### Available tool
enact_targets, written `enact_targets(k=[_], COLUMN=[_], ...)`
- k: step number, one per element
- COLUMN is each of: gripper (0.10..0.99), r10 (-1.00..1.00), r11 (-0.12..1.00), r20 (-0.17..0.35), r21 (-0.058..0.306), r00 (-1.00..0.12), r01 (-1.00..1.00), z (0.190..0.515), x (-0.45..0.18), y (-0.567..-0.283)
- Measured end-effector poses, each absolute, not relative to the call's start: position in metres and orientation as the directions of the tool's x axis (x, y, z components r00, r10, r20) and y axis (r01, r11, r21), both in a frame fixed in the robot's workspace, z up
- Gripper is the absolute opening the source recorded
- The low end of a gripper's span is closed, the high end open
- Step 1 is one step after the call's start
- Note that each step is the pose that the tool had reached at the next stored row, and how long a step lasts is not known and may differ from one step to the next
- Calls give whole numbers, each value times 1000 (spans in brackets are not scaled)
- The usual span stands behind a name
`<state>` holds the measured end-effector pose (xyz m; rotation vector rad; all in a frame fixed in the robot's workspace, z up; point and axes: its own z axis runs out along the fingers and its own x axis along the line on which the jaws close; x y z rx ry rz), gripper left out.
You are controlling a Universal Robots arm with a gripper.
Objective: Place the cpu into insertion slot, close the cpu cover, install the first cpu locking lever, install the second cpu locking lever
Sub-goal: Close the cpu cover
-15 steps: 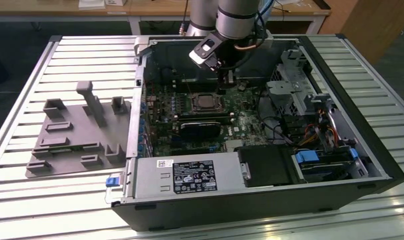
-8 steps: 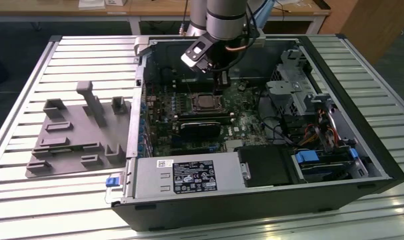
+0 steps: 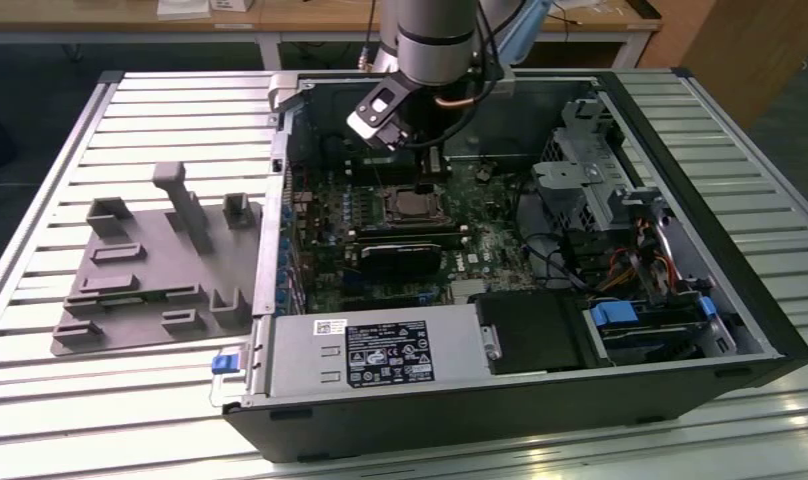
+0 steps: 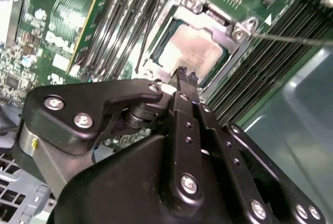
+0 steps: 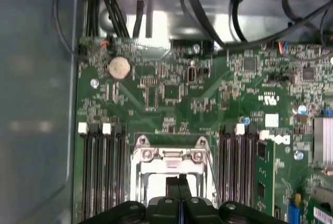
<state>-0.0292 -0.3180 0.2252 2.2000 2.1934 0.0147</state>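
— Starting at the fingers (image 4: 179,107): gaping or closing?
— Pressing together, gripping nothing, hanging right at the edge of the cpu cover (image 4: 235,39).
— And locating the cpu (image 4: 195,52)?
— Lying in the insertion slot (image 3: 388,206), showing through the lowered cover's window, a thin metal lever (image 4: 291,39) sticking out free alongside; all sitting inside the open computer case (image 3: 511,400) on the slatted counter (image 3: 111,400).

Slatted metal table (image 3: 97,410): open computer case (image 3: 511,420), grey fixture block (image 3: 124,300) on it.
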Motion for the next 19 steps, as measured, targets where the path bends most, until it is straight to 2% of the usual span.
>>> enact_targets(k=[12,19], gripper=[102,102], r10=[1000,992], r11=[4,123], r20=[-18,-18], r21=[31,31], r00=[-3,-123], r01=[999,992], z=[222,222], x=[-40,-40], y=[-318,-318])
